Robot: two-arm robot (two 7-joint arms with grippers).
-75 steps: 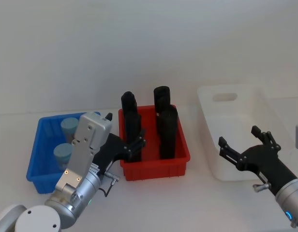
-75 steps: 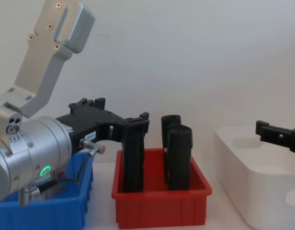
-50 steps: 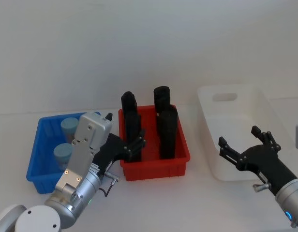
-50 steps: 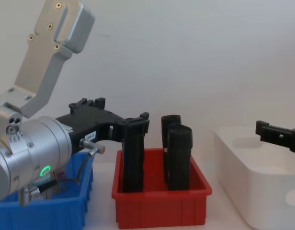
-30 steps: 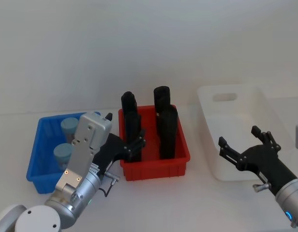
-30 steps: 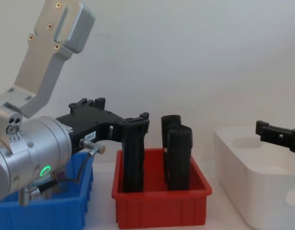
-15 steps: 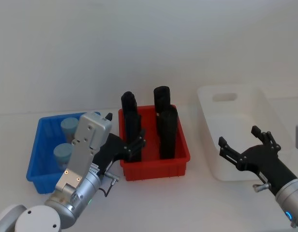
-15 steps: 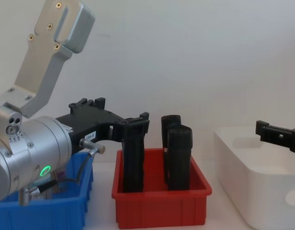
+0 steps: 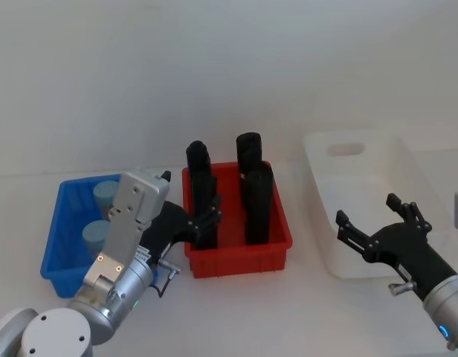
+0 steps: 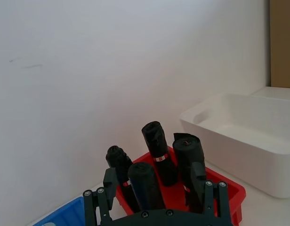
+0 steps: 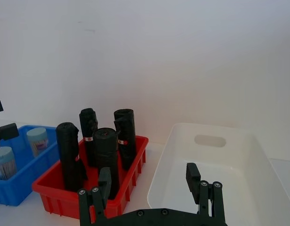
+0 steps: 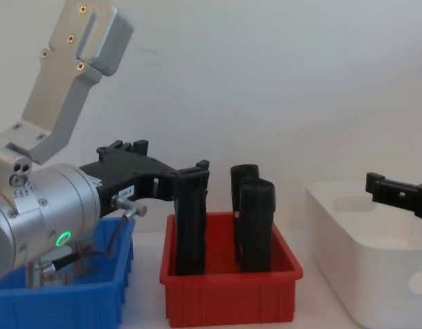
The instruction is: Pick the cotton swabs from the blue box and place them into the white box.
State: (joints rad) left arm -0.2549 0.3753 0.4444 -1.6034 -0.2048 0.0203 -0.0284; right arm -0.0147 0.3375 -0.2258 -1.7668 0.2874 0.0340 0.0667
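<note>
L gripper (image 9: 190, 190) hung wide open, empty, betw. the blue box (image 9: 52, 249) and red bin (image 9: 236, 264). Head view gave two cotton swabs (image 9: 97, 236) upright in the blue box. Chest view gave that box's front wall under the L arm. R gripper (image 9: 366, 210), fingers spread, empty, hovered at the white box (image 9: 318, 201) near wall.

Bright, soft, even light, perhaps from overhead; only faint shadows fall on the white table (image 9: 288, 312).

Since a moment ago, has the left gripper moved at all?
Yes, slightly: the left gripper has shifted leftward, toward the blue box, judged against the red bin.
</note>
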